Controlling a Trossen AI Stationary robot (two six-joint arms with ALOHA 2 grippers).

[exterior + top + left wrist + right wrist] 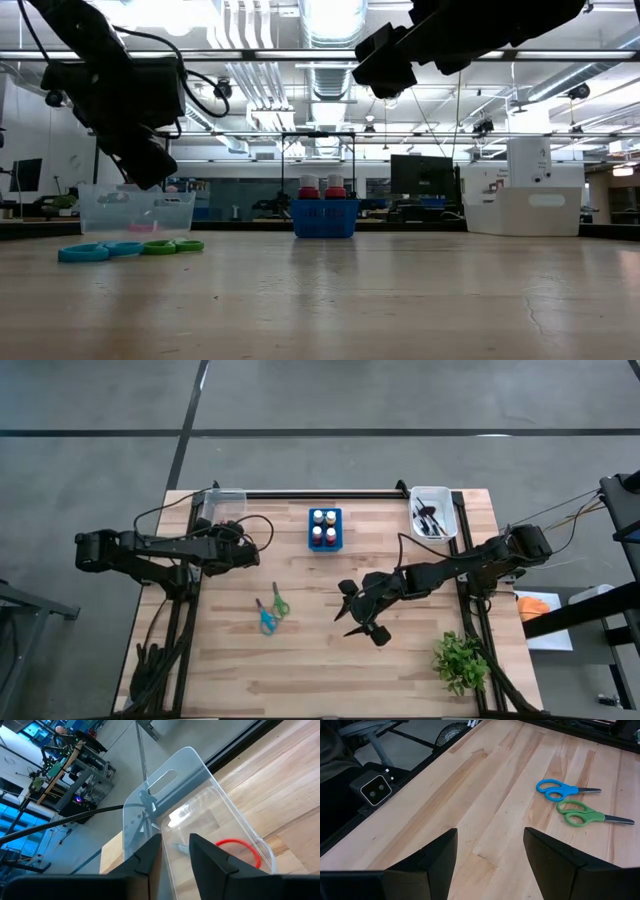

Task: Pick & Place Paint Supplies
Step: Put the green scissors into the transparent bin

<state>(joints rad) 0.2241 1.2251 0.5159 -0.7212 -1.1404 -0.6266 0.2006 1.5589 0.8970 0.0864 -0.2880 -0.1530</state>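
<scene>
My left gripper (175, 838) hangs open just above the clear bin (200, 780) at the table's far left corner, with nothing between its fingers. A pair of red-handled scissors (233, 840) lies on the bin's floor below it. Blue-handled scissors (560, 789) and green-handled scissors (580, 814) lie flat side by side on the table's middle left. My right gripper (490, 832) hovers open above the table's middle, to the right of those two pairs, and touches nothing.
A blue bottle holder (325, 528) with several small paint bottles stands at the far middle. A white bin (435, 512) at the far right holds dark brushes. A green plant (460, 660) stands near the front right corner. Bare wood lies along the near edge.
</scene>
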